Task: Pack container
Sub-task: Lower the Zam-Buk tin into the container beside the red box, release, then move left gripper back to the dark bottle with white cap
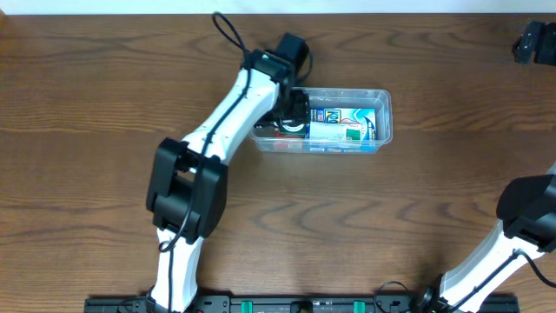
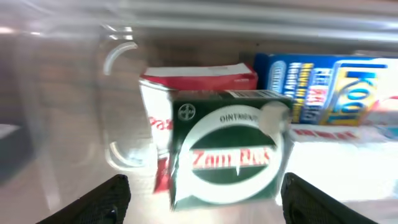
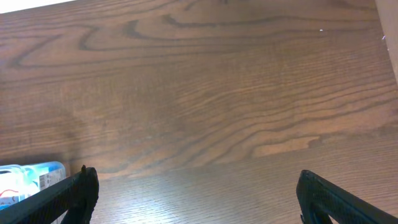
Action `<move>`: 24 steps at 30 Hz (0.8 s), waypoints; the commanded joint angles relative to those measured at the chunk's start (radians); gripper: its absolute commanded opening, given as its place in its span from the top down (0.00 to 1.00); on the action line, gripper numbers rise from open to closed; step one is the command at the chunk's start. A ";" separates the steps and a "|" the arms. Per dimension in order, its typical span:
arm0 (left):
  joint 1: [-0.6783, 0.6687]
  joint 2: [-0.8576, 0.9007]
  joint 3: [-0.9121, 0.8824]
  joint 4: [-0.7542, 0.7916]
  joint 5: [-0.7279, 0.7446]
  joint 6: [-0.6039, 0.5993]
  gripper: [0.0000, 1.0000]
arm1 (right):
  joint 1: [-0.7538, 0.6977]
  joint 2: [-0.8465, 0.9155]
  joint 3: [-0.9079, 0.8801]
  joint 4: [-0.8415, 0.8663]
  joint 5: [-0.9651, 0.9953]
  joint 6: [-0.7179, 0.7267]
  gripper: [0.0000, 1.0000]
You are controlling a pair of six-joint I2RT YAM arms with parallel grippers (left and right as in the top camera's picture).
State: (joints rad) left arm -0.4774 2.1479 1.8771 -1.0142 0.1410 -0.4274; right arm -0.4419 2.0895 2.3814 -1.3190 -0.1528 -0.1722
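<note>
- Reaches into the left end of the container (image 1: 387, 113) with the left tool (image 1: 294, 109), white arm slanting in from the near-left of the table (image 1: 104, 87).
- Spreads that tool's black fingers (image 2: 106, 199) wide, clamping nothing; brackets a green ointment box (image 2: 227, 149) in the gap, with clear space on the left side and the right side too close to call.
- Sets the clear plastic container on the wood toward the far edge, a little right of centre, long side running left to right.
- Shows the container crowded: green box facing the wrist camera, a red-and-white box (image 2: 199, 78) touching it just behind, a blue box (image 2: 323, 87) beside them to the right, white-and-blue packaging (image 1: 343, 122) filling the right half from overhead.
- Hangs the right tool (image 3: 199, 205) over bare wood, fingers at full spread, empty.
- Catches a blue-and-white pack (image 3: 31, 177) at the lower-left edge of the right wrist view, cut off by the frame.
</note>
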 commanded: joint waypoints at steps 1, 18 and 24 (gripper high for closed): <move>0.005 -0.147 0.051 -0.018 -0.002 0.100 0.22 | -0.004 -0.011 0.010 -0.001 -0.001 0.011 0.01; 0.198 -0.279 -0.026 -0.184 -0.199 0.164 0.09 | -0.004 -0.011 0.010 -0.001 -0.001 0.011 0.01; 0.254 -0.278 -0.092 -0.164 -0.163 0.165 0.11 | -0.004 -0.011 0.010 -0.001 -0.001 0.011 0.01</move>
State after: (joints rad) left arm -0.2440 1.8629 1.8076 -1.1831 -0.0387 -0.2798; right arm -0.4419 2.0895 2.3814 -1.3193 -0.1528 -0.1722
